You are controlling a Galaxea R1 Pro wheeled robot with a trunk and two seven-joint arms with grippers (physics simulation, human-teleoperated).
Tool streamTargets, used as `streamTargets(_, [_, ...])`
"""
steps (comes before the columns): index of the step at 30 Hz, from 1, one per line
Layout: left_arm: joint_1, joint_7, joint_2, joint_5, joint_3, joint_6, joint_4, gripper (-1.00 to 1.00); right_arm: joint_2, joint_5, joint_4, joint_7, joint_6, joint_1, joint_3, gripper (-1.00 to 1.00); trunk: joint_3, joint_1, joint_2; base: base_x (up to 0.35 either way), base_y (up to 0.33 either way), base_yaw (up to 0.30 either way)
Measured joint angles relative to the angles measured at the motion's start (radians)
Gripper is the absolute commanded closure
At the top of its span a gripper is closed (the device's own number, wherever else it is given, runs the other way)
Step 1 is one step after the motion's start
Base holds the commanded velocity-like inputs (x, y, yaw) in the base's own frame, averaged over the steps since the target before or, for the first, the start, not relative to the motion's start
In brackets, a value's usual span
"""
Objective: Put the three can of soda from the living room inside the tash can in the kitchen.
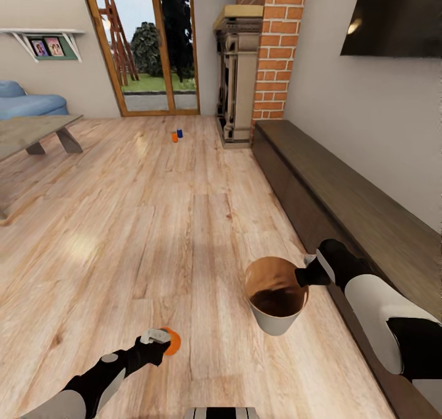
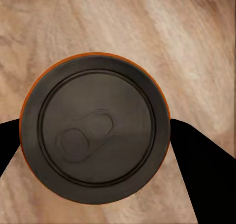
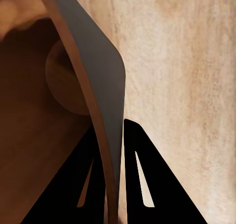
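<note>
- My left gripper (image 1: 161, 339) is closed around an orange soda can (image 1: 171, 340) low over the plank floor (image 1: 153, 222); in the left wrist view the can's dark top with its pull tab (image 2: 83, 135) sits square between my two fingers (image 2: 196, 170), which press its sides
- My right gripper (image 1: 305, 276) pinches the rim of the trash can (image 1: 276, 296), one finger (image 3: 73, 184) inside the coppery wall and one (image 3: 157, 184) outside, holding the bucket up off the floor with its mouth open toward me
- Two more soda cans, one orange (image 1: 174, 137) and one blue (image 1: 180, 133), stand far ahead by the glass doors (image 1: 147, 45), just beside each other
- I judge this to be the first can's step: grasp made, drop not yet done
- Next I need to lift the can, carry it across over the bucket's mouth, and let go without knocking the rim
</note>
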Motion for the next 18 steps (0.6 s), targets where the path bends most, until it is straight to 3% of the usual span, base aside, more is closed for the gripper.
streamTargets(2, [-0.007, -0.021, 0.028, 0.037, 0.003, 0.002, -0.003, 1.0, 0.0, -0.003, 0.001, 0.0, 0.0, 0.001, -0.001, 1.0, 0.008, -0.001, 0.0, 0.0, 0.0, 0.0])
streamTargets(4, [-0.038, -0.04, 0.082, 0.12, 0.005, 0.039, -0.027, 1.0, 0.001, -0.001, 0.002, 0.0, 0.0, 0.002, -0.001, 1.0, 0.016, -0.002, 0.001, 0.0, 0.0, 0.0])
streamTargets(5, [-0.06, -0.062, 0.117, 0.168, 0.005, 0.082, -0.051, 1.0, 0.001, 0.0, 0.003, -0.001, 0.0, 0.002, -0.001, 1.0, 0.019, -0.006, 0.008, 0.0, 0.0, 0.0])
streamTargets(8, [-0.105, -0.119, 0.192, 0.254, 0.003, 0.203, -0.139, 1.0, 0.001, 0.003, 0.003, 0.0, 0.0, 0.002, 0.0, 1.0, 0.028, -0.017, 0.029, 0.0, 0.0, 0.0])
streamTargets(9, [-0.123, -0.135, 0.226, 0.279, -0.003, 0.309, -0.219, 1.0, 0.001, 0.002, 0.003, -0.001, 0.0, 0.003, 0.001, 1.0, 0.031, -0.021, 0.036, 0.0, 0.0, 0.0])
streamTargets(12, [-0.25, -0.128, 0.249, 0.311, 0.001, 0.451, -0.291, 1.0, 0.009, 0.002, 0.003, -0.001, 0.0, 0.003, 0.002, 1.0, 0.041, -0.032, 0.057, 0.0, 0.0, 0.0])
streamTargets(13, [-0.301, -0.124, 0.257, 0.297, -0.005, 0.558, -0.307, 1.0, 0.023, 0.019, 0.003, -0.001, -0.002, 0.003, 0.004, 1.0, 0.043, -0.036, 0.064, 0.0, 0.0, 0.0])
streamTargets(15, [-0.492, -0.126, 0.261, 0.315, -0.005, 0.684, -0.326, 1.0, 0.04, 0.005, 0.003, 0.0, 0.0, 0.003, 0.003, 1.0, 0.05, -0.044, 0.078, 0.0, 0.0, 0.0])
streamTargets(17, [-0.568, -0.127, 0.261, 0.301, -0.009, 0.831, -0.337, 1.0, 0.055, -0.012, 0.003, 0.001, 0.002, 0.003, 0.004, 1.0, 0.056, -0.051, 0.092, 0.0, 0.0, 0.0])
streamTargets(18, [-0.634, -0.133, 0.259, 0.32, -0.008, 0.901, -0.342, 1.0, 0.064, -0.009, 0.001, 0.0, 0.002, 0.003, 0.007, 1.0, 0.059, -0.055, 0.099, 0.0, 0.0, 0.0])
